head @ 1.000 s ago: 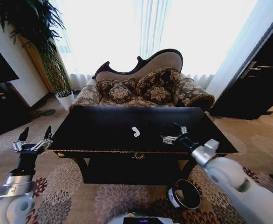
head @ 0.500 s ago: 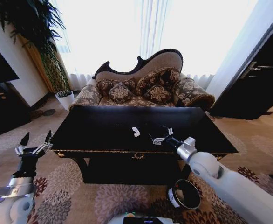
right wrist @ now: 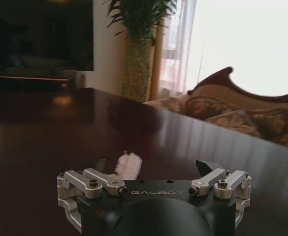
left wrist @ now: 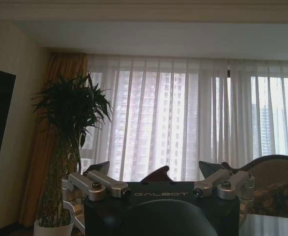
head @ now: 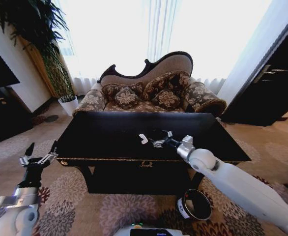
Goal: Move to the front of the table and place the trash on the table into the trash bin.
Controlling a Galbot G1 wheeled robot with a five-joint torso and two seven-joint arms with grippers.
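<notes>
Right gripper (head: 162, 139), fingers spread, extended over the glossy black table (head: 109, 137) just beside a white paper scrap (head: 143, 138). Left gripper (head: 38, 155), also spread, raised off the table's left corner. Trash bin (head: 194, 204) on the carpet below the right arm.

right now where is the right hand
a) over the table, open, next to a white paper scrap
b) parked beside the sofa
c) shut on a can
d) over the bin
a: the right hand is open above the table, its fingers wide apart, with the white scrap just beside it and not yet gripped.
</notes>
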